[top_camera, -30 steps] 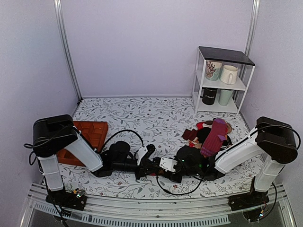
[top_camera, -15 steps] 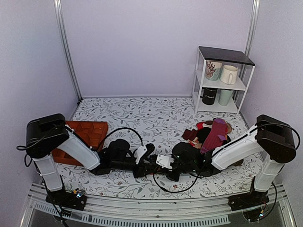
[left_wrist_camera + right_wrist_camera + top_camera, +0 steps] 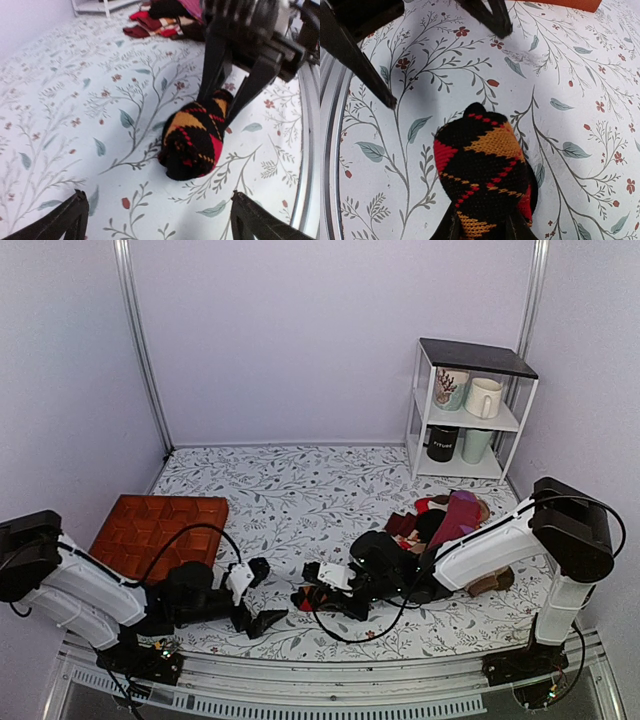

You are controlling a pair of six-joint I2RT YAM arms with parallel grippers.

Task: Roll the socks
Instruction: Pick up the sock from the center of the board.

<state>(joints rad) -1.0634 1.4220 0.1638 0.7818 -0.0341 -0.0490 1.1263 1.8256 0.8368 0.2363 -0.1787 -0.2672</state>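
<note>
Item: the socks (image 3: pixel 192 140), black argyle with red and orange diamonds, found as one compact roll lying on the flowered table (image 3: pixel 75 100) close to its near edge, about midway between the two arms. Holder: the right gripper (image 3: pixel 485 230), its fingers set either side of one end of the roll and pinched onto it. Counterpart: the left gripper (image 3: pixel 262 595), fingers spread to full width, nothing between them, standing apart from the roll on its left with bare cloth between. Orientation: the long axis of the roll is judged to run from the right gripper toward the left one, the free rounded end facing the spread fingers; the right arm is the nearer, being in contact. Not determined: the held end is cut off at the lower edge of the right wrist view; from above the roll is mostly masked by the right gripper, only its free end showing; whether both socks are wound in, and whether a cuff has been turned over to lock the roll, cannot be told.
</note>
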